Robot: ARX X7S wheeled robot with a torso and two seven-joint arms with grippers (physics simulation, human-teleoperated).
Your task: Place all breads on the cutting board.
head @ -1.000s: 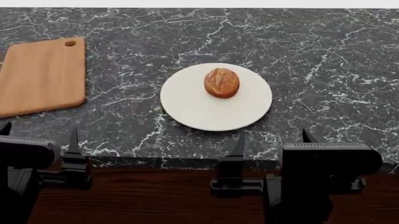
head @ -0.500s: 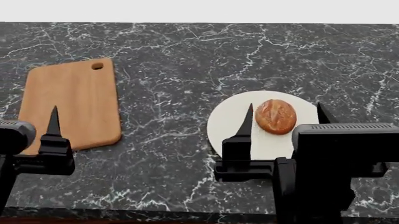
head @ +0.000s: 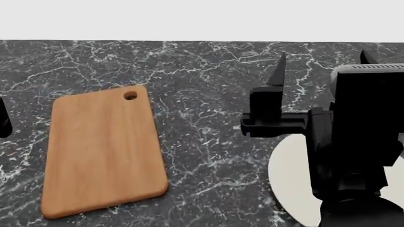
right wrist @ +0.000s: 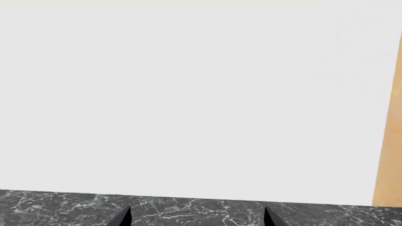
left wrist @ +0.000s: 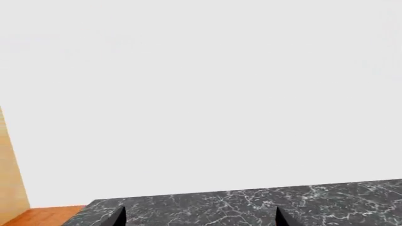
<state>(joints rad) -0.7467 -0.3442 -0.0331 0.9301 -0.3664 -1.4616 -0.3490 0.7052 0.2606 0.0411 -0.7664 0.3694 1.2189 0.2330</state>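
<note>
The cutting board [head: 104, 151] is a long light-brown wooden board with a small hole at its far end; it lies at the left of the dark marble counter [head: 202, 85]. The bread roll is hidden behind my right arm. My right gripper [head: 323, 54] is open and empty, raised over the white plate [head: 287, 182], with only the counter between its fingertips in the right wrist view [right wrist: 197, 217]. My left gripper [left wrist: 199, 217] is open and empty; in the head view only a dark sliver shows at the left edge [head: 3, 124].
The plate is mostly covered by my right arm; only its left part and a piece right of the arm show. Bare counter lies between the board and the plate. A pale wall rises behind the counter's far edge [left wrist: 251, 193].
The view has shifted forward and left over the counter. My right gripper has risen and now covers the roll. My left gripper has slipped almost out of the head view at the left.
</note>
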